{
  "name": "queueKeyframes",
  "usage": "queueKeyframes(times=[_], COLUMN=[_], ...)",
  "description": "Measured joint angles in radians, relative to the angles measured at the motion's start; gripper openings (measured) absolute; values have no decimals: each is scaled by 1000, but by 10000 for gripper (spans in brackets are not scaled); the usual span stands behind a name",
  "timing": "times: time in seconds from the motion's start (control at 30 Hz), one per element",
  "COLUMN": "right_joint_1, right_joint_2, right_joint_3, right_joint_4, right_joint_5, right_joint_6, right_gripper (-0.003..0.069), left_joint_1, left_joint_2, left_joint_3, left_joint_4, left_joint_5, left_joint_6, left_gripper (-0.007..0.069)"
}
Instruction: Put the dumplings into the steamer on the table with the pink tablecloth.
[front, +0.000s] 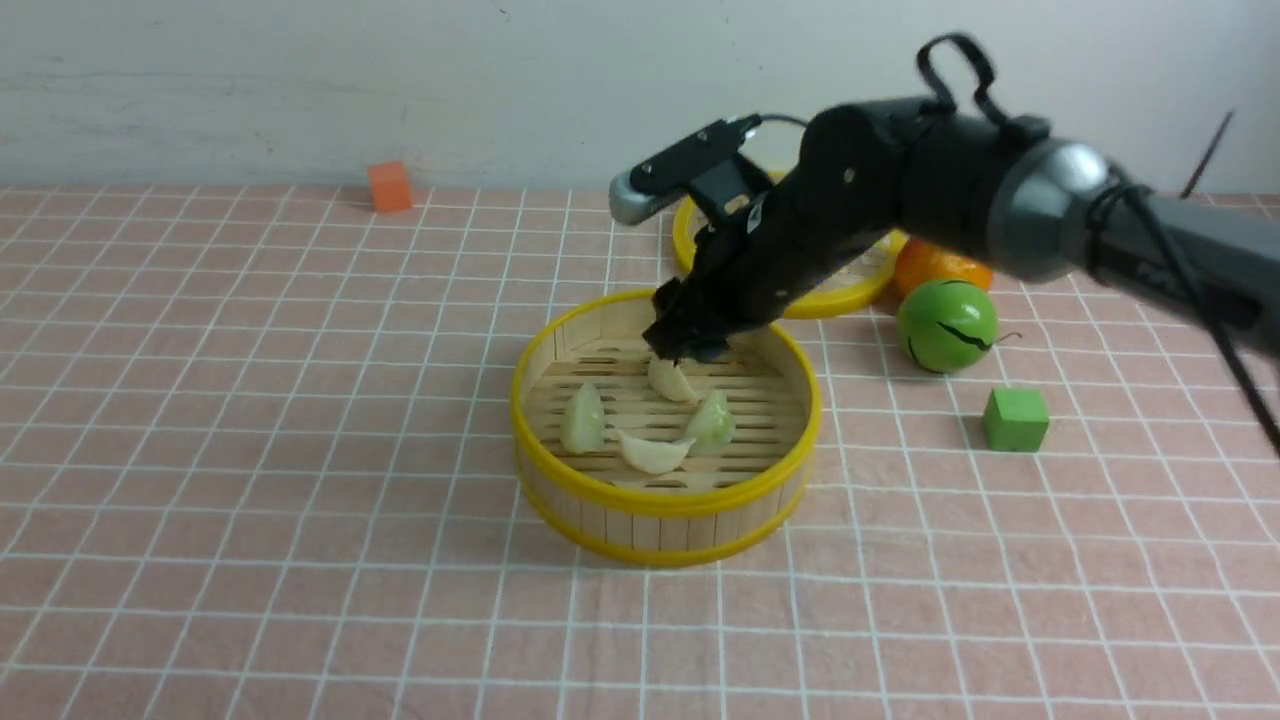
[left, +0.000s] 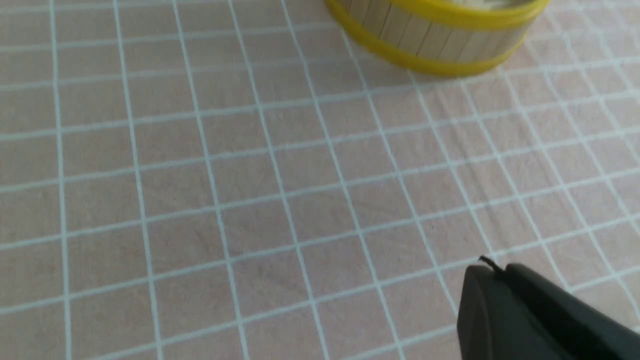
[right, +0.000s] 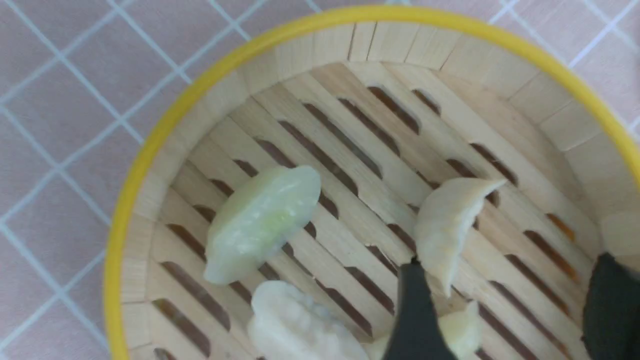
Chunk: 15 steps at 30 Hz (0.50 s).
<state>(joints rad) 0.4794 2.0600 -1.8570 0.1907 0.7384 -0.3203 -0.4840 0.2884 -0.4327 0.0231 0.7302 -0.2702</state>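
Placing is judged done: four pale glossy crescent dumplings (front: 655, 450) are seen in the round yellow-rimmed bamboo steamer (front: 660, 498); the right fingers (right: 417, 315) are spread at its twelve o'clock, so a clean lift is called for; the left fingers are almost shut

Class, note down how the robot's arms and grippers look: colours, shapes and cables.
The right arm is glossy black with a rounded silver-grey joint, a looped black cable on top and a black-and-silver camera at its wrist. The right gripper has slim black fingers. Of the left gripper, only a matt black rounded tip shows.
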Motion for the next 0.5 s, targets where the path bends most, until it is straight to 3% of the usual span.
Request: queueKeyframes(times=[0.13, 0.17, 0.2, 0.23, 0.3, 0.5], right_joint_1=[0, 0, 0, 0, 0, 0], right_joint_2=[-156, -164, -239, -247, -338, -539], right_joint_3=[-2, -2, -2, -2, -2, 115], right_joint_4=[-7, -7, -7, -7, -5, 20], right_joint_5=[47, 50, 73, 76, 132, 231], right_joint_6=[0, 0, 0, 0, 0, 0], right_gripper=[226, 215, 114, 104, 1, -17], left_joint_1=[0, 0, 0, 0, 0, 0], left_joint_2=[-116, -124, -149, -151, -162, -162], left_joint_3=[51, 55, 65, 65, 66, 66], left_joint_4=[34, 36, 42, 42, 44, 44], left_joint_5=[-85, -88, -103, -103, -105, -107], left_joint_6=[-9, -9, -10, -10, -12, -13], left_gripper=[29, 29, 29, 29, 33, 38])
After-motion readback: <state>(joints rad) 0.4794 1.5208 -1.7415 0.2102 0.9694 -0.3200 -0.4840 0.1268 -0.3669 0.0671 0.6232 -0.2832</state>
